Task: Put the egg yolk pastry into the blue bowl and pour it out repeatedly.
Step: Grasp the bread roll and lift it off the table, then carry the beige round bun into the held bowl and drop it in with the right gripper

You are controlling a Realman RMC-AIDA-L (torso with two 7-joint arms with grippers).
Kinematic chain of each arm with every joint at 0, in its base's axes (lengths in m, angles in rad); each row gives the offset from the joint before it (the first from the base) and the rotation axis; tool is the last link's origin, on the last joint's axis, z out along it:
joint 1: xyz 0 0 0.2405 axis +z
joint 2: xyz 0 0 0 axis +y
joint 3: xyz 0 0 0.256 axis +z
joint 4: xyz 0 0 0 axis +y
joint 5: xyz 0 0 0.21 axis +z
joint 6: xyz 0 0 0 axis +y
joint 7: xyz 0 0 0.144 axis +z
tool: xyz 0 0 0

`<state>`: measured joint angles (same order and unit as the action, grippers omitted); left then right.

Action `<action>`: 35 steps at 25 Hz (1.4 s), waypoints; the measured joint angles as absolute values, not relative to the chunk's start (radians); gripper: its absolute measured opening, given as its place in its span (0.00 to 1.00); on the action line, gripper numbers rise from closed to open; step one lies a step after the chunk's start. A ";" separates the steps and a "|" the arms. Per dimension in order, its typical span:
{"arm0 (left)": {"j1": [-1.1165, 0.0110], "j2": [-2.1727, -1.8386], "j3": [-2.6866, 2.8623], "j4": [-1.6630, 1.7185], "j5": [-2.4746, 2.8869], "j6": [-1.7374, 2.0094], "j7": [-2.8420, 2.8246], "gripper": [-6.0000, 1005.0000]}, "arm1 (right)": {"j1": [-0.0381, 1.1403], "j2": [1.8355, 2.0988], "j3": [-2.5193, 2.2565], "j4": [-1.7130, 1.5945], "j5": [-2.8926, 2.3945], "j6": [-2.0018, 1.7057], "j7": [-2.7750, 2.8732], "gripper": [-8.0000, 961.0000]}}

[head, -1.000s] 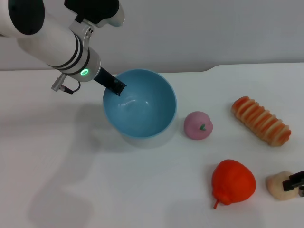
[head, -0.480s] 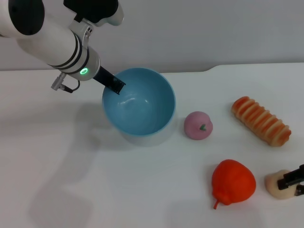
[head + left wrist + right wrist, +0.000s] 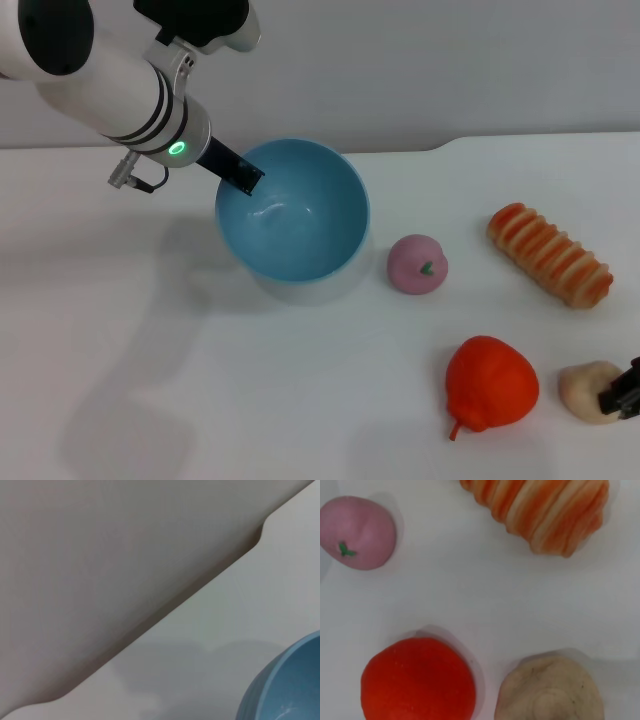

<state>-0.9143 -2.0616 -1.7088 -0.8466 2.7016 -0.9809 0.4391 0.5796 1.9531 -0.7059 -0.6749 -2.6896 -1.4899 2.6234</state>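
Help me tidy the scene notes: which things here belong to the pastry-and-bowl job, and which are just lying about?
In the job: egg yolk pastry, blue bowl, left gripper on the bowl's rim, right gripper at the pastry.

Lying about: pink ball, red fruit, striped bread roll.

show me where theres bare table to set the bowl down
Bare table lies left of and in front of the bowl, held by the left gripper. It is crowded on the right: pink ball, roll, red fruit, pastry by the right gripper.
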 joint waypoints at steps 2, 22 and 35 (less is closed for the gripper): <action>-0.914 -2.062 -1.709 -0.847 2.701 -0.980 0.439 0.01 | 0.580 1.954 -0.712 -0.675 -2.690 -1.489 2.623 0.30; -0.922 -2.063 -1.709 -0.846 2.701 -0.981 0.435 0.01 | 0.583 1.975 -0.713 -0.844 -2.559 -1.530 2.510 0.04; -0.947 -2.067 -1.708 -0.845 2.697 -1.049 0.433 0.01 | 0.729 1.993 -0.721 -0.997 -2.485 -1.605 2.475 0.01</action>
<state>-0.9468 -2.0667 -1.7084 -0.8451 2.6974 -1.0486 0.4330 0.7289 1.9931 -0.7209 -0.9968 -2.4853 -1.6046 2.4753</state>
